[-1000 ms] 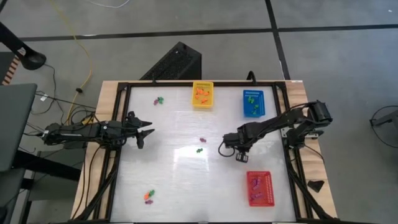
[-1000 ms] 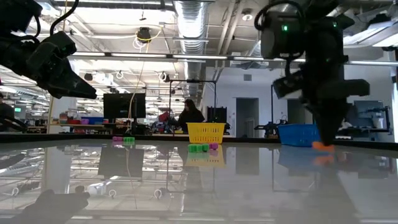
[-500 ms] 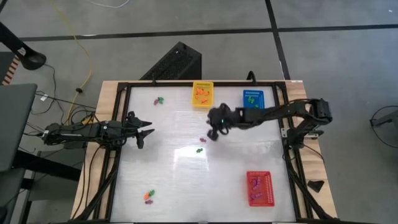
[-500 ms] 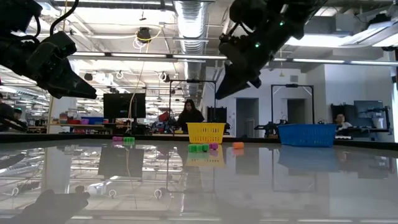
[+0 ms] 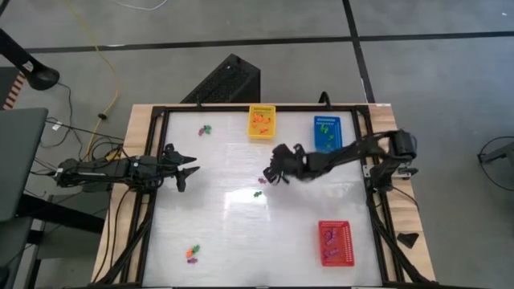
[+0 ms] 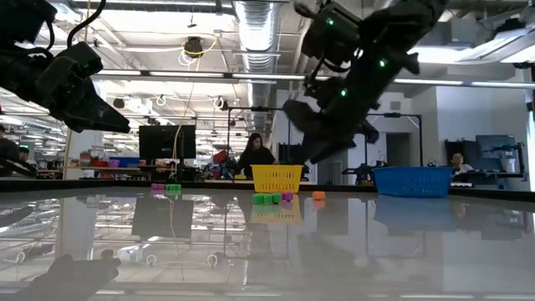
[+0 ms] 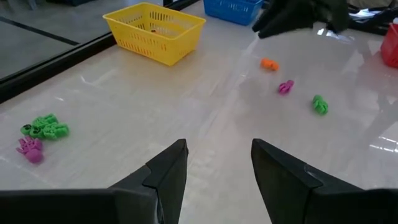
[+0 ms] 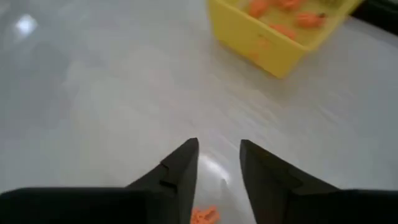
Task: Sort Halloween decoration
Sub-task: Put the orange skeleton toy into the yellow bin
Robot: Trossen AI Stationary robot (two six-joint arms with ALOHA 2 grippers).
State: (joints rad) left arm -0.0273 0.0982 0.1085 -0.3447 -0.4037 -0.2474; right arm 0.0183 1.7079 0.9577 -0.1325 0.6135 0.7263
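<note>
Near edge of the table (image 5: 241, 241): a small cluster of trinkets (image 5: 192, 253) is lying on the left side, orange, green and purple bits touching. The red basket (image 5: 336, 242) is sitting near the right corner with purple pieces showing inside.

Left gripper (image 5: 191, 168) is hovering over the left side of the table, fingers spread, nothing between them. Its arm is reaching in from the left edge.

Mid-table: a green trinket (image 5: 258, 193) and a purple trinket (image 5: 261, 181) are lying just beside each other, apart from every basket. An orange trinket (image 7: 268, 63) is lying on the table near them, toward the yellow basket.

Right gripper (image 5: 273, 171) is hanging above the table centre, just over that group. Its fingers (image 8: 180, 167) are parted, gripping nothing; the orange piece is showing on the surface right below the fingertips in the right wrist view.

Far side: a green and purple pair (image 5: 206, 128) is lying near the far left corner. The yellow basket (image 5: 261, 123) is holding orange pieces. The blue basket (image 5: 327, 132) beside it is holding green ones.

Beyond the table, a person (image 6: 255, 157) is sitting in the room.
</note>
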